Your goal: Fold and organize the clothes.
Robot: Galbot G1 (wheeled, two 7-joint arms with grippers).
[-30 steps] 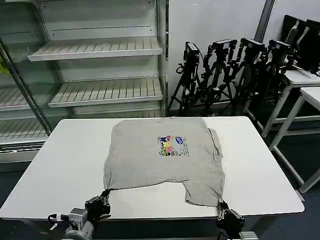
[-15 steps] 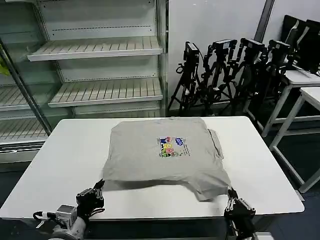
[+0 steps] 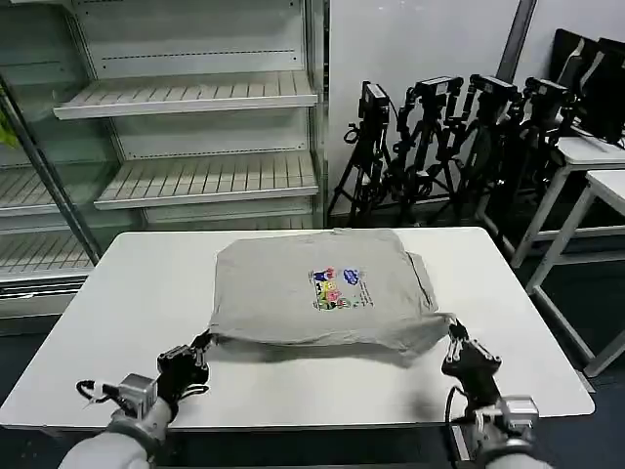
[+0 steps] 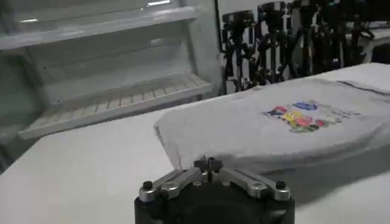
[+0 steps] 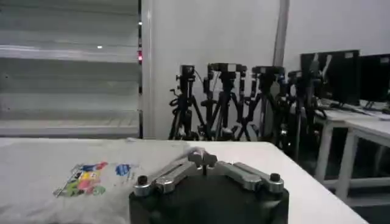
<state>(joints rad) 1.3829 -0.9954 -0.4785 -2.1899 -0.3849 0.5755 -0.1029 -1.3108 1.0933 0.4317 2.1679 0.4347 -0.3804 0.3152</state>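
A white worktop (image 3: 127, 303) with rounded corners fills the near middle of the scene. Behind it on the far left stands a pale shelving unit (image 3: 195, 127) with slatted white shelves at several visible levels, and a glass door (image 3: 39, 176) edged by a dark slanted bar sits at its left. A plain white wall panel (image 3: 420, 39) rises to the right of the shelves. Along its foot stands a row of black tripods (image 3: 439, 147). On the far right are white tables (image 3: 586, 186) with thin legs, carrying dark monitors (image 3: 586, 73). The floor (image 3: 576, 293) beneath them is dark.
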